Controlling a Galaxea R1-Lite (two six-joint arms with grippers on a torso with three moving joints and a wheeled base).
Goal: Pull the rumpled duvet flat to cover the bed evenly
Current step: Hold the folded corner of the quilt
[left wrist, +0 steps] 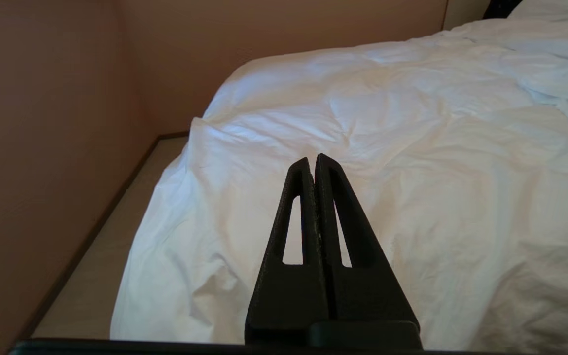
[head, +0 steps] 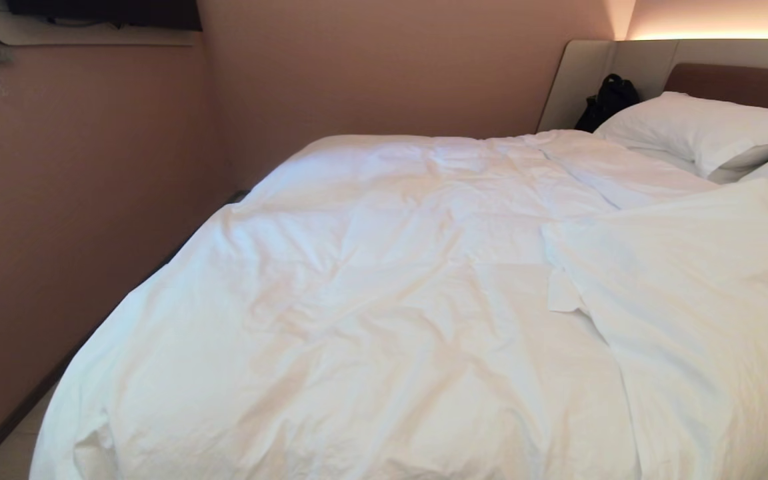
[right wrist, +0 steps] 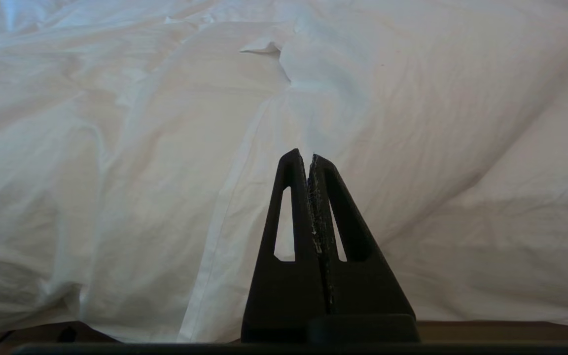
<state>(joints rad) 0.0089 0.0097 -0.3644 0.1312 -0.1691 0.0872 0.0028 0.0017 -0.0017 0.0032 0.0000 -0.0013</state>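
White quilted duvet (head: 371, 287) covers most of the bed (head: 631, 67), reaching its wall side and foot, but a folded-back flap (head: 684, 300) on the right side remains to be pulled flat, short of the pillows (head: 691, 127). Neither arm appears in the head view. Left gripper (left wrist: 313, 160), fingers pressed together and empty, shows the floor strip (left wrist: 96, 266) beside the bed; right gripper (right wrist: 303, 157), likewise closed on nothing, faces the flap's seam.

Ahead of my left gripper (left wrist: 313, 160) lies the duvet (left wrist: 387, 148), floor (left wrist: 91, 276) beside it; pillows (head: 697, 127) far beyond; my right gripper (right wrist: 308, 158) faces the duvet's folded-over flap (right wrist: 387, 98).
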